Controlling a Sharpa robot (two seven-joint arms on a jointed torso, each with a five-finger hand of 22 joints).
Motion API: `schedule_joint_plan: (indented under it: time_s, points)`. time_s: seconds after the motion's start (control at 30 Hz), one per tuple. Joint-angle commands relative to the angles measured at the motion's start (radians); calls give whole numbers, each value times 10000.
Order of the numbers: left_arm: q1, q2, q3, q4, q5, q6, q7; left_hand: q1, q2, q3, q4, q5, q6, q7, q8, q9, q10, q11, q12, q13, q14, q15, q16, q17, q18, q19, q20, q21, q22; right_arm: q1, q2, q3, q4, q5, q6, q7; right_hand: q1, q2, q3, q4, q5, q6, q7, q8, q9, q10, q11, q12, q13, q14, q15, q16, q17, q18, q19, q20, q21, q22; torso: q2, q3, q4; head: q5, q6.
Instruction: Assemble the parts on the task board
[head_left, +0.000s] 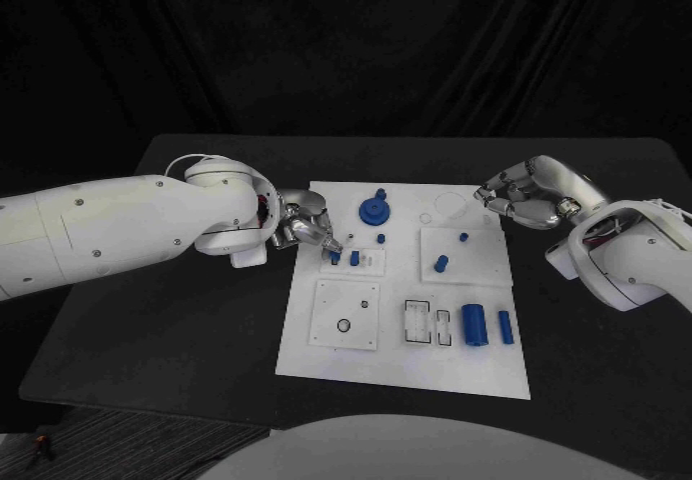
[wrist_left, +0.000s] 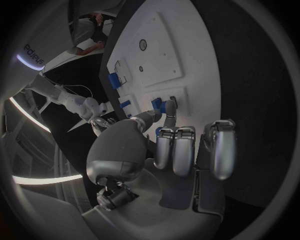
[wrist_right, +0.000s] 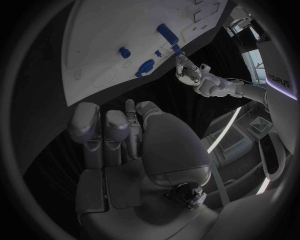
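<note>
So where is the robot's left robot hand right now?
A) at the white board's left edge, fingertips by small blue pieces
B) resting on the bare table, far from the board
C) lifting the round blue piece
A: the left robot hand reaches the task board, fingertips at small blue parts.

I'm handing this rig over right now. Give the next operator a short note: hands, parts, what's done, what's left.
Left hand: at the task board's left edge, fingertips on a small blue part by the slotted block; whether it grips it is not clear.
Right hand: fingers curled, holding nothing, off the board's far right corner.
Parts: blue round knob at the far middle; two blue cylinders lying at the near right; small blue pieces on the right square plate.
Done: hard to judge. Left: the loose cylinders at least.
</note>
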Motion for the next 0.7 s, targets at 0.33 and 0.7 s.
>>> schedule_joint_plan:
  time_s: [0.33,0.7]
  points:
    - [30,-73,2,-8,-63,358,74,38,55,147,-104,94,-2,-44,43,-3,1047,-34,27,2630,1039,-10,27,2634,100,374,-45,-62,2218,-22,9,7,-8,-54,-4,-218,81,-7,99,-14,80,71,25,1,15,67,-60,-58,-2356,137,-79,-69,-23,-81,-8,-67,-67,483,10,-11,13,13,-1]
    - [29,-7,1,-64,-489,427,66,-59,52,129,-47,16,-18,-26,28,-19,1047,-15,27,2630,1039,3,27,2634,105,359,-38,-91,2209,-23,20,7,-14,-54,0,-214,81,-7,99,-14,80,71,25,1,15,67,-60,-58,-2356,137,-79,-69,-23,-81,-8,-67,-67,483,1,-13,8,11,-1]
